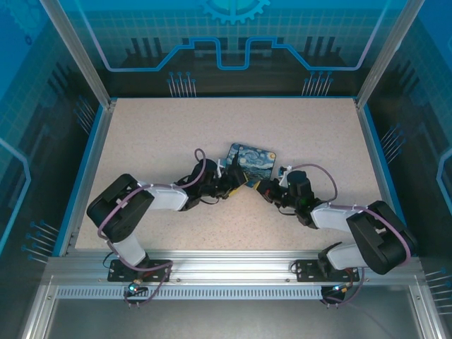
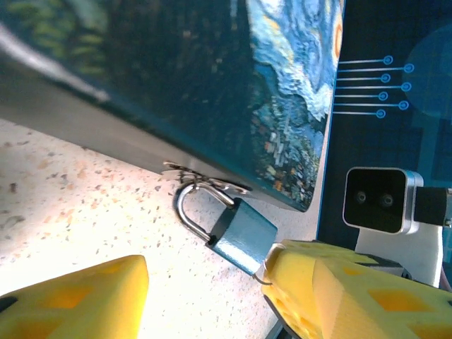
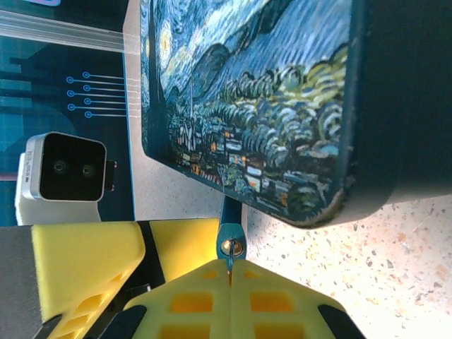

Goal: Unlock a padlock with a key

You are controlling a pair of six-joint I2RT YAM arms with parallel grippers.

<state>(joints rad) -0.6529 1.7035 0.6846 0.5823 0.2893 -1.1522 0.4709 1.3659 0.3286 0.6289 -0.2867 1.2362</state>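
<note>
My right gripper (image 3: 230, 279) is clenched on one thin metal key (image 3: 229, 260), its tip at the keyhole under the one small blue-grey padlock (image 2: 240, 232). My left gripper (image 1: 226, 183) hangs released just beside it, yellow fingers (image 2: 70, 304) spread. The silver shackle (image 2: 185, 210) hooks a metal hasp (image 2: 192, 172) on one flat black box (image 2: 212, 85) printed with a swirling starry night. The box rests on the speckled surface (image 2: 70, 191); I can't see inside it.

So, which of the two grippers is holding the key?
The right gripper: its fingers are shut on the key at the base of the blue padlock, while the left gripper is open.
</note>
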